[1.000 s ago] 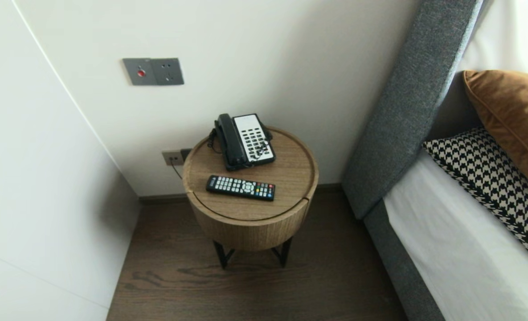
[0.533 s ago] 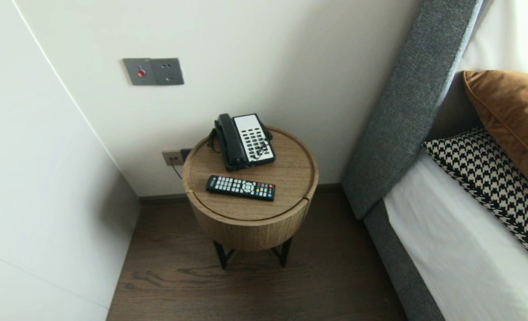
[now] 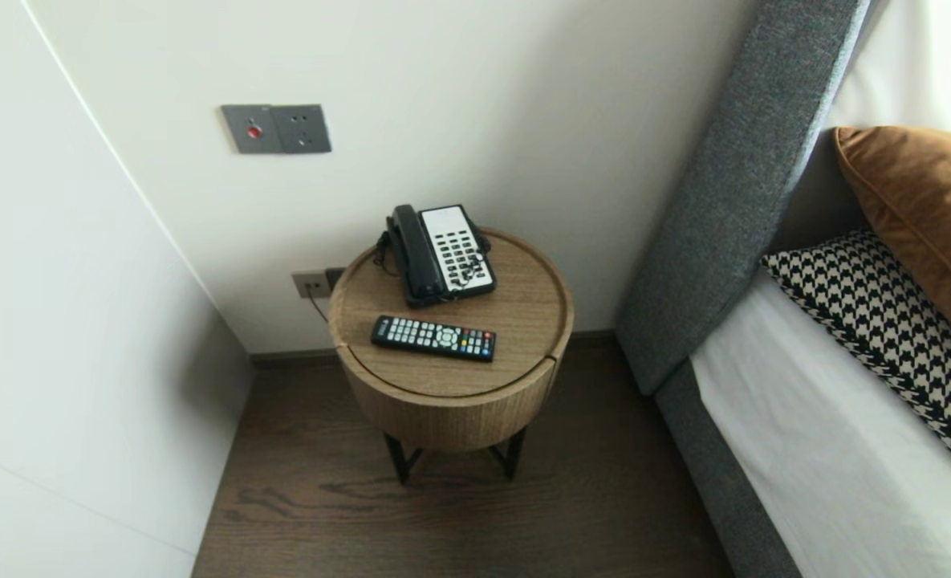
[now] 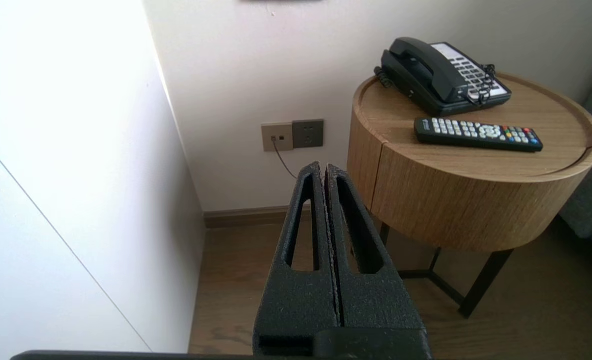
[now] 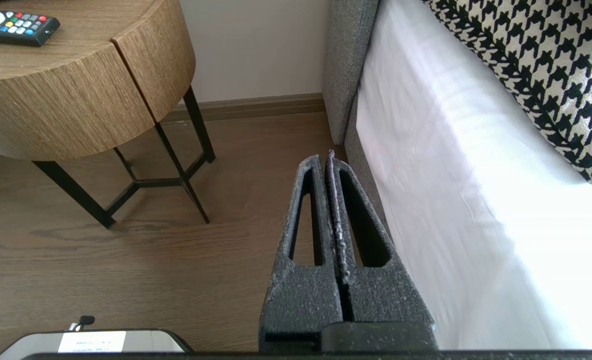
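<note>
Jaws pressed together and empty, the left gripper (image 4: pixel 324 170) hangs low beside the round table (image 4: pixel 450 200), the right gripper (image 5: pixel 326 159) by the bed (image 5: pixel 450 150). The remote (image 3: pixel 433 337) lies flat in front of the phone (image 3: pixel 441 253), long axis crosswise, coloured keys toward the bed. It looks light, stiff and probably slick, best pinched across its narrow sides mid-length.

Black remote (image 3: pixel 433 337) in front of a telephone (image 3: pixel 441 253) on a round wooden table (image 3: pixel 451 413) — bed (image 3: pixel 828 449) alongside

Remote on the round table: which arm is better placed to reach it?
Probably left. The left claw points near the table, remote fully seen; the right claw points at floor beside the bed.
</note>
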Motion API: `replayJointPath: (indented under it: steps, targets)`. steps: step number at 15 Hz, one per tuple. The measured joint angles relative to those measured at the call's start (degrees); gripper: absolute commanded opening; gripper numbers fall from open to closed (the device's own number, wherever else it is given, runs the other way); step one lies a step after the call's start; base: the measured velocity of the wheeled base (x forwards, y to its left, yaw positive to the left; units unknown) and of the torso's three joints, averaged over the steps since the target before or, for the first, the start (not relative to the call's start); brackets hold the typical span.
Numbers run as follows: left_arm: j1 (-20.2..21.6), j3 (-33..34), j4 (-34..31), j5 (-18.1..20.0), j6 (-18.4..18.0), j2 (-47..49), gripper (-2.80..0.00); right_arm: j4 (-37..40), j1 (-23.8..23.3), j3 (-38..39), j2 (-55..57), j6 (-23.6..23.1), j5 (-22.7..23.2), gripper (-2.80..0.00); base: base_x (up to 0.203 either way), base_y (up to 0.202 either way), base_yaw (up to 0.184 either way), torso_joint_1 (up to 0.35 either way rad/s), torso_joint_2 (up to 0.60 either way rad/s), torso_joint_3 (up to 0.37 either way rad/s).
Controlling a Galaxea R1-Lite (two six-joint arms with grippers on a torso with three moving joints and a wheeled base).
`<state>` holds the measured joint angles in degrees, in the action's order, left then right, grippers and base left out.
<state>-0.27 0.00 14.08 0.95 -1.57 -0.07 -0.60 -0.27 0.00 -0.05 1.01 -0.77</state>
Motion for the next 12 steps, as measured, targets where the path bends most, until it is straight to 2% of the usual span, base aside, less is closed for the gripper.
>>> replayJointPath:
  steps: [12]
  targets:
    - [0.00, 0.00, 0.02, 0.01, 0.01, 0.00, -2.80, 0.00, -0.02, 0.00, 0.00, -0.05, 0.00, -2.80, 0.000, 0.000, 0.000, 0.000, 0.00, 0.000]
